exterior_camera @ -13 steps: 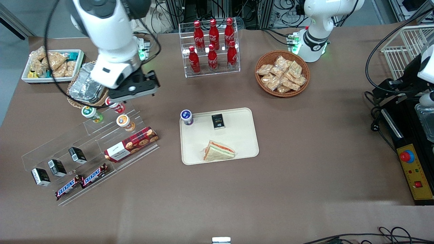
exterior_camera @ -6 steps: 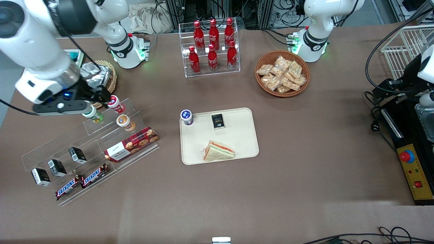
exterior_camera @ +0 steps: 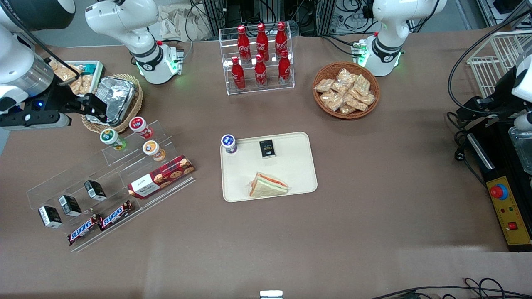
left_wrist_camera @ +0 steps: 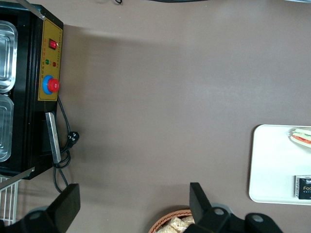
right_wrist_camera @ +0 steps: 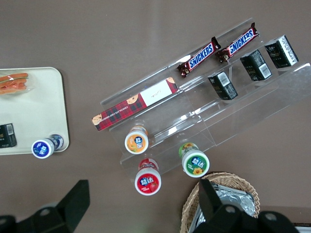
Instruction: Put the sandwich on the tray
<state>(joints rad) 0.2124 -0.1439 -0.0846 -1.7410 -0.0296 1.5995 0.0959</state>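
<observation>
On the tray, at the edge nearest the front camera, we are seeing the sandwich lying flat. Well apart from the tray, our gripper is hovering, seemingly spread apart and empty.
</observation>
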